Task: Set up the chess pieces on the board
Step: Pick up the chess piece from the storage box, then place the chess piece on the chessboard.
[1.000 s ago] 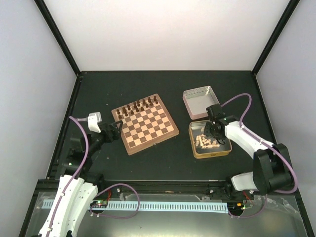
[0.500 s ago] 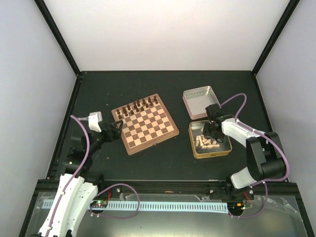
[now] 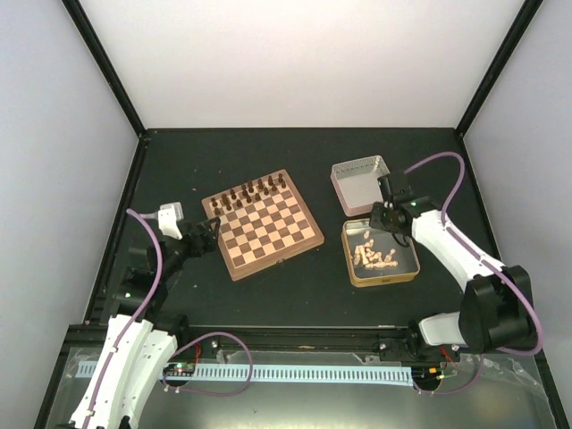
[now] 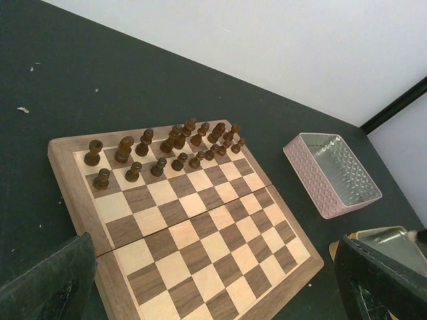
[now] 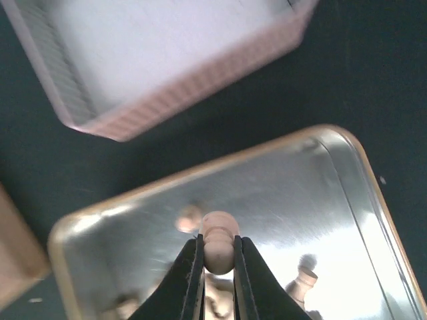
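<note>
Your right fingers (image 5: 190, 273) have just closed on one pale chess piece (image 5: 218, 243) and raised it above the gold tin (image 5: 293, 193), so it's ready to carry to the board (image 3: 273, 228) left of the tin; your left fingers (image 4: 47, 280) stand wide open.

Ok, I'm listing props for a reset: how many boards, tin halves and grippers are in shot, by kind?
Board: 1
Tin halves: 2, gold tin and pink lid
Grippers: 2, left gripper open, right gripper shut on a pale chess piece
Total: 5
</note>
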Motion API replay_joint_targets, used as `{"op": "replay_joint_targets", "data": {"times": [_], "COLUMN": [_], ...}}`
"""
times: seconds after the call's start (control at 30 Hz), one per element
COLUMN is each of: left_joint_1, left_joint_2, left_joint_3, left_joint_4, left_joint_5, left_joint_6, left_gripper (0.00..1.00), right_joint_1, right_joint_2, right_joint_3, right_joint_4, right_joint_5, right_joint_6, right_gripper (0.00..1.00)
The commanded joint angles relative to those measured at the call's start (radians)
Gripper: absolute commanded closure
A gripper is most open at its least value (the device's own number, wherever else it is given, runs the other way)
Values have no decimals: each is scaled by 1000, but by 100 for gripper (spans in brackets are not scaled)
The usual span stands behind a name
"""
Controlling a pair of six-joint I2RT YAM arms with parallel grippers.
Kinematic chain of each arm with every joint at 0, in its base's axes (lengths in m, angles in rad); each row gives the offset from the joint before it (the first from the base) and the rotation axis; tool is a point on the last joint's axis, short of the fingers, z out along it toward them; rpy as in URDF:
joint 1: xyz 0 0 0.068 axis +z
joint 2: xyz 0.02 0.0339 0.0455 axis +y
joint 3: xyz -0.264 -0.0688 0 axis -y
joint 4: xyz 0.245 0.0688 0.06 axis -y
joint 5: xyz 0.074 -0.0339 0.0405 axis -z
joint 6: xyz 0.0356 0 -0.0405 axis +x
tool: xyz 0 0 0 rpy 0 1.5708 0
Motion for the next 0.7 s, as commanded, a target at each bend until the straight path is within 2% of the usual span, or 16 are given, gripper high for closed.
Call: {"op": "replay_joint_targets", "data": {"times": [0.0,0.27,0.67], "left_joint_1": [-4,-3,-3], "left_joint_2": [-19,-38,-63], "left_joint_3": [11,-1,-6], "left_joint_4": [-35,-87,-91], "left_joint_5": [-50,-53,-16], "left_joint_6": [-7,-32,-21], "left_gripper": [1,1,1], "right_joint_1": [56,256,386], "right_joint_2": [-20,225,502], "right_joint_3": [132,399,596], "right_joint_4": [-43,-63,-129], "right_joint_5": [-62,-118,-135], "right_joint_6": [-20,-55,-96], "right_gripper": [94,95,95]}}
